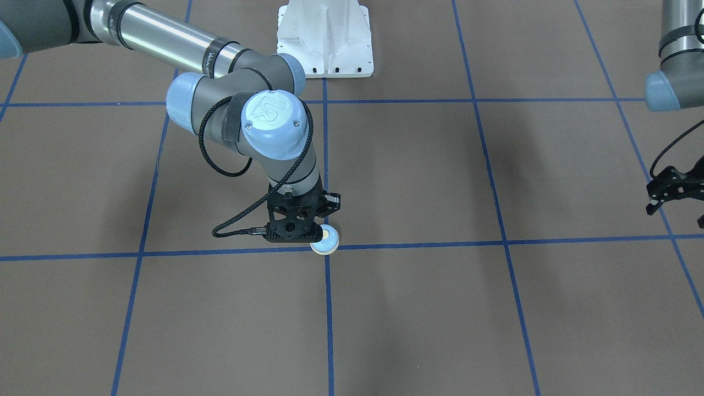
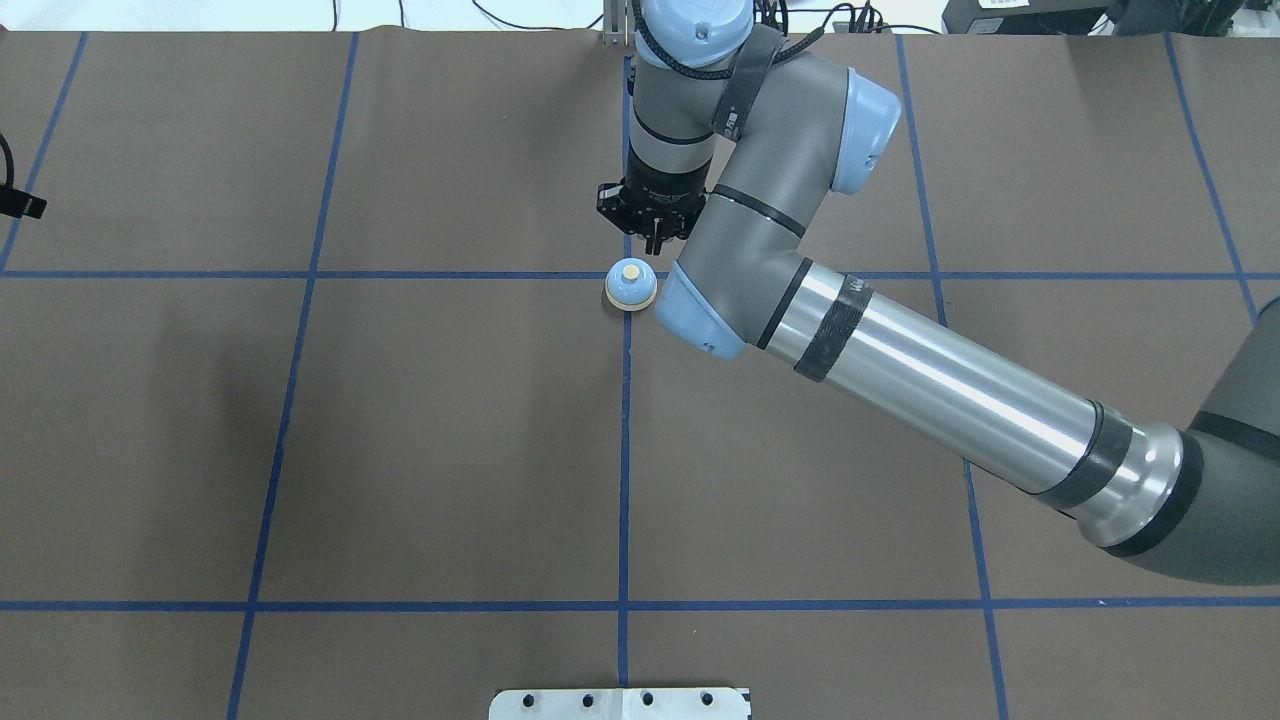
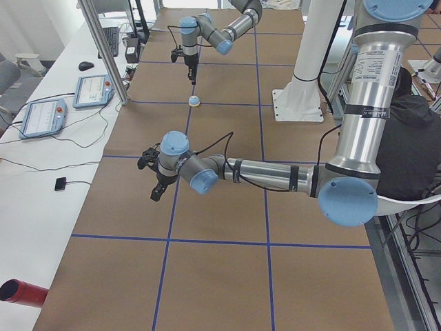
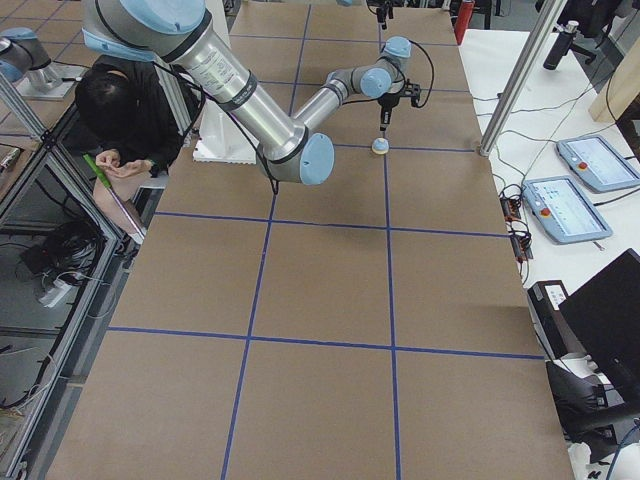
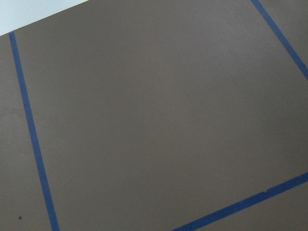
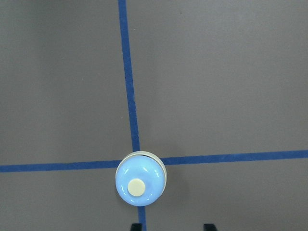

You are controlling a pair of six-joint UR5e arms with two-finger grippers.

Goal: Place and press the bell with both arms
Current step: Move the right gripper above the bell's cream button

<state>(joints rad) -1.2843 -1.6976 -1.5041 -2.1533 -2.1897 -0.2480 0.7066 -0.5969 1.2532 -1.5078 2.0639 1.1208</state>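
Observation:
The light-blue bell (image 2: 631, 284) with a cream button stands on the brown table where two blue tape lines cross; it also shows in the front view (image 1: 325, 240) and in the right wrist view (image 6: 140, 179). My right gripper (image 2: 650, 243) points down above and just beyond the bell, apart from it. Its two fingertips (image 6: 137, 226) show closing at the bottom edge of the wrist view with nothing between them. My left gripper (image 1: 676, 214) hangs far off at the table's left side, its fingers apart and empty. The left wrist view shows only table.
The white pedestal (image 1: 324, 38) is bolted at the robot's side of the table. Blue tape lines (image 2: 624, 450) grid the brown surface. Tablets (image 3: 41, 116) lie on the white side bench, and a person (image 4: 125, 110) sits behind the robot.

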